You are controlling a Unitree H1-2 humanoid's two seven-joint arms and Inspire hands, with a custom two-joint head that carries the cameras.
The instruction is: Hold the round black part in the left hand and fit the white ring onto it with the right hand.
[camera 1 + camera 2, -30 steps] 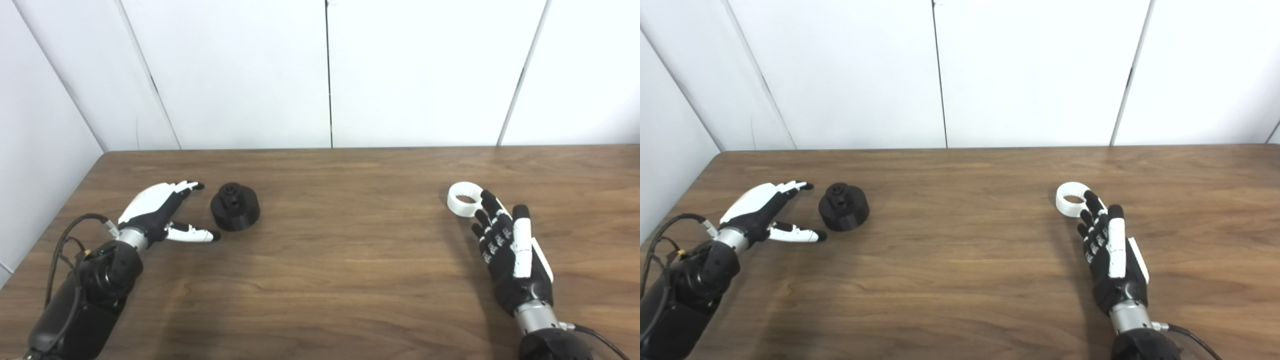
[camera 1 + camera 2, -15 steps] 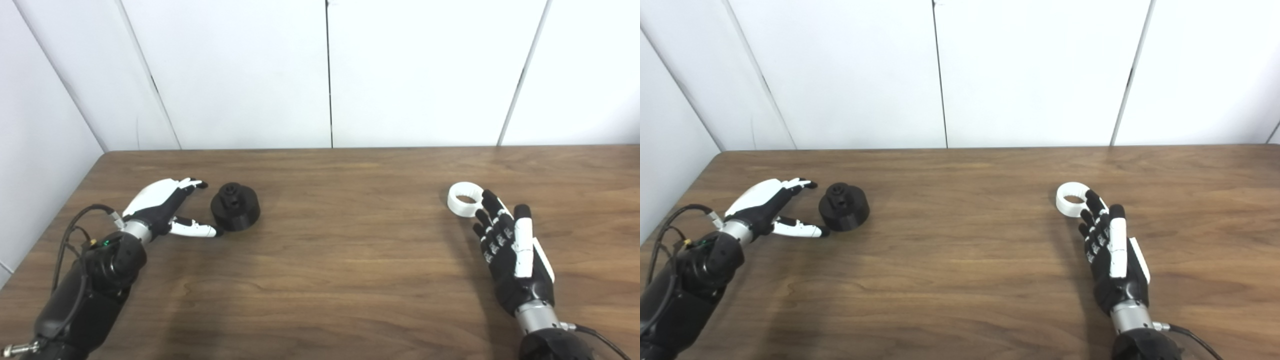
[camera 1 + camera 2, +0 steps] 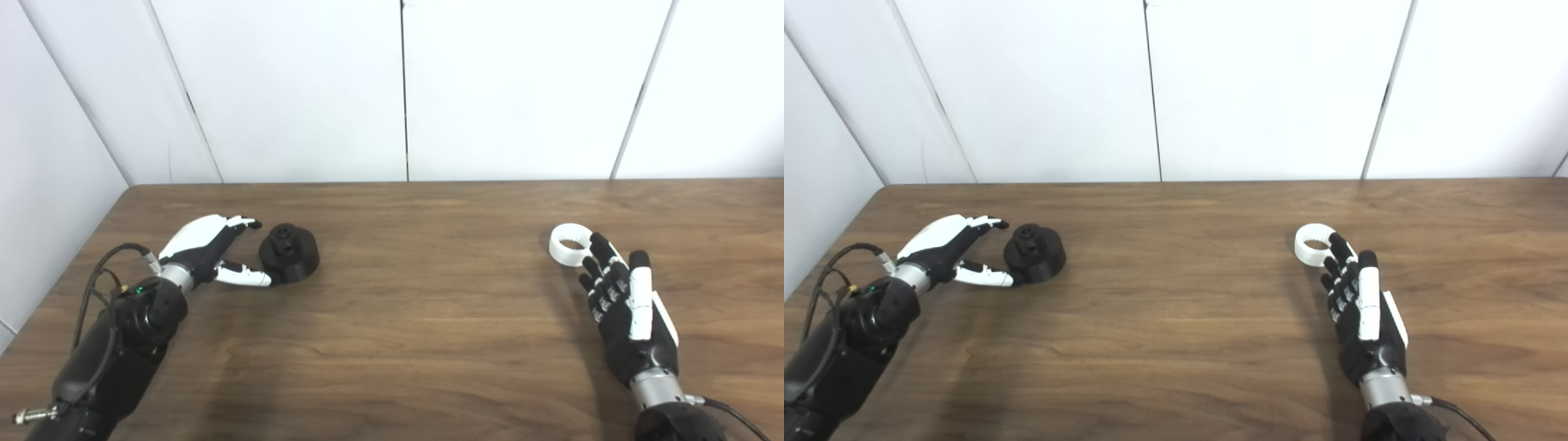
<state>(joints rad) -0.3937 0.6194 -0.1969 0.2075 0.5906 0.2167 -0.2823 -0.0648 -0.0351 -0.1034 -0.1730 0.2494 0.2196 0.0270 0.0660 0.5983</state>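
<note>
The round black part [image 3: 288, 252] stands on the wooden table [image 3: 416, 306] at the left, with a small knob on top. My left hand [image 3: 208, 250] is open just left of it, fingers spread above and thumb low, its thumb tip at the part's near edge. The white ring [image 3: 569, 244] lies flat on the right side of the table. My right hand [image 3: 625, 300] rests palm up and open just in front of the ring, with one fingertip touching or overlapping the ring's right rim.
White wall panels [image 3: 404, 92] rise behind the table's far edge. The table's left edge runs close to my left arm. A cable loops off my left wrist [image 3: 101, 288].
My left hand has moved forward and to the right, closing in on the black part until its thumb reaches it. The right hand and the ring have not moved.
</note>
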